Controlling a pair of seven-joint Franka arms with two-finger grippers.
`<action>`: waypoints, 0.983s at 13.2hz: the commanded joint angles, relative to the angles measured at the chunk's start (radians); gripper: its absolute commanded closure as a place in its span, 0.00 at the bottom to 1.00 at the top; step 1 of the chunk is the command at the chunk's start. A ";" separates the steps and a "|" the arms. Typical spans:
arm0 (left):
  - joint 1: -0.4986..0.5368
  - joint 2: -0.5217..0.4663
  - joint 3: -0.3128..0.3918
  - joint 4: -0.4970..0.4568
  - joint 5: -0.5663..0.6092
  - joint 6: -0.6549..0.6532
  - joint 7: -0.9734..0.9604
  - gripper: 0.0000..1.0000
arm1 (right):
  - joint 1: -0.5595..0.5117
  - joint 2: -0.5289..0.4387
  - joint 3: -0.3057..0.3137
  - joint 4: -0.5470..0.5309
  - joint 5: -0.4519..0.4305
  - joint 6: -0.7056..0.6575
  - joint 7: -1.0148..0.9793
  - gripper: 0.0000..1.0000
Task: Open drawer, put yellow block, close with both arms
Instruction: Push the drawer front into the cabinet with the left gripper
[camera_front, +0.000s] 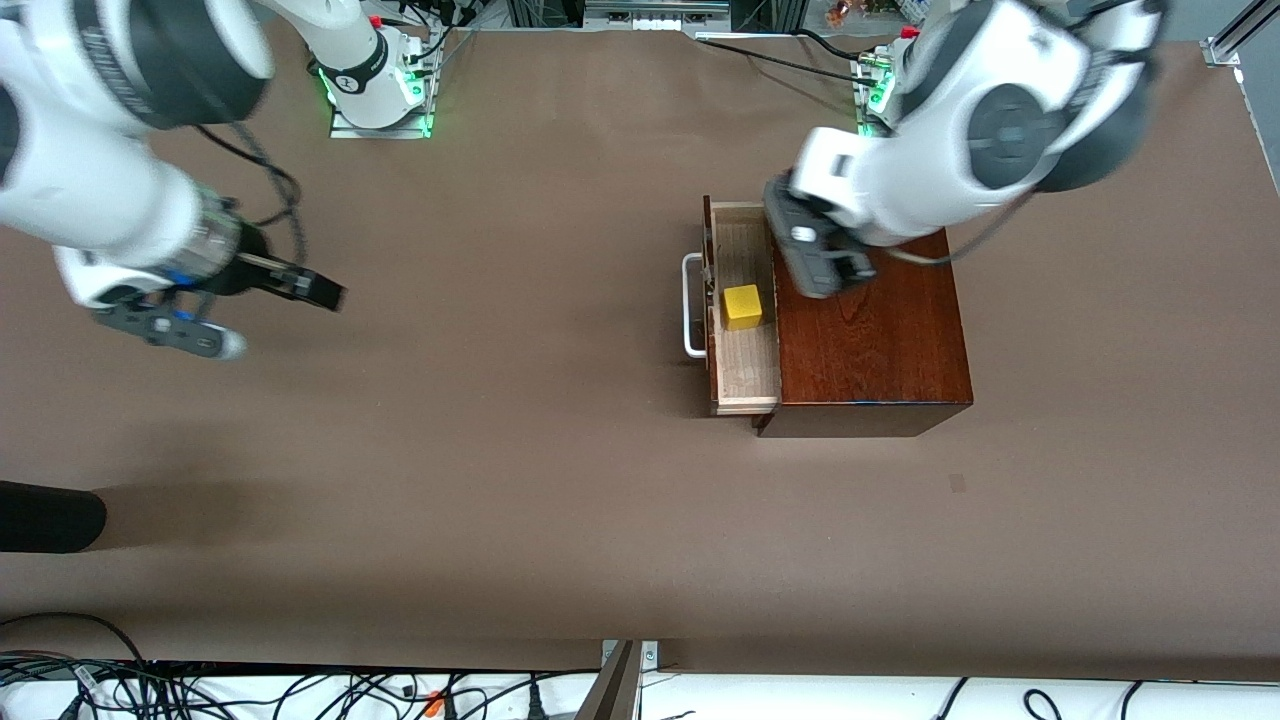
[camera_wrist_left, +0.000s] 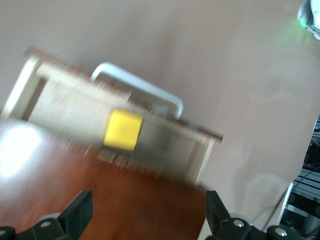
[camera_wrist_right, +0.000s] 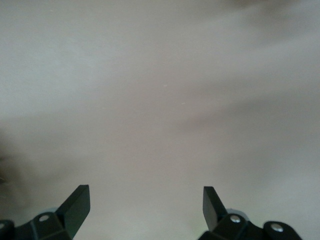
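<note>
Both jaws gaping empty: left gripper (camera_wrist_left: 145, 212) hovering over box (camera_front: 870, 340), yellow block (camera_front: 743, 306) sitting in open drawer (camera_front: 745, 375) at its 9 o'clock, right gripper (camera_wrist_right: 145, 207) over bare table (camera_front: 500, 450).

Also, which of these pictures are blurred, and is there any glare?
Left wrist view: motion blur smears the drawer and block, with white glare on the box top. Right wrist view: only soft, featureless table. Front view: table things sharp, both arms blurred, the right arm casting a faint shadow.
</note>
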 joint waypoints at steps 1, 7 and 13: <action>-0.100 0.076 0.013 0.034 -0.021 0.088 0.062 0.00 | -0.001 -0.090 -0.056 -0.113 -0.007 0.045 -0.214 0.00; -0.231 0.224 0.012 0.021 0.065 0.355 0.159 0.00 | -0.289 -0.165 0.126 -0.204 -0.056 0.104 -0.403 0.00; -0.276 0.310 0.012 0.023 0.310 0.406 0.159 0.00 | -0.308 -0.167 0.149 -0.190 -0.072 0.090 -0.387 0.00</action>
